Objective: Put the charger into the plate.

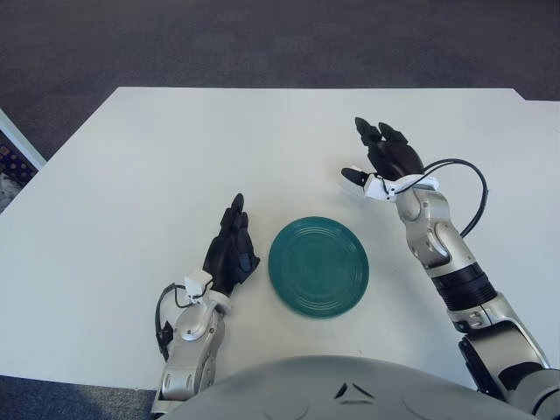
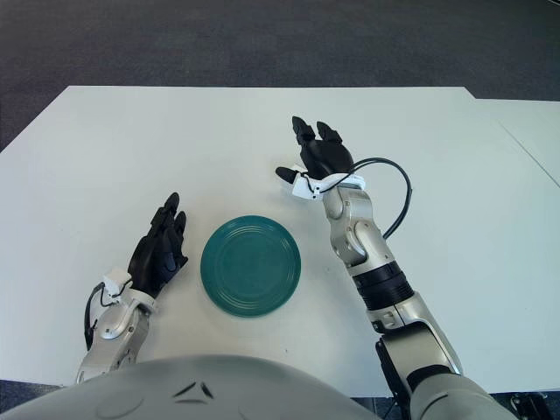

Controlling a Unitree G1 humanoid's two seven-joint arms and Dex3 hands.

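The charger [image 1: 374, 185] lies on the counter [image 1: 131, 175] at about one o'clock from the plate [image 1: 318, 266], almost hidden under the right robot hand [image 1: 383, 157], whose fingers spread above it, grip not visibly closed. The left robot hand [image 1: 231, 254] shows at the plate's nine o'clock, fingers extended.

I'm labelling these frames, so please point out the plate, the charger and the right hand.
plate [image 1: 318, 267]: left eye view, centre of the green dish.
charger [image 1: 368, 186]: left eye view, white sliver showing under the hand.
right hand [image 1: 385, 156]: left eye view, back of the black palm.
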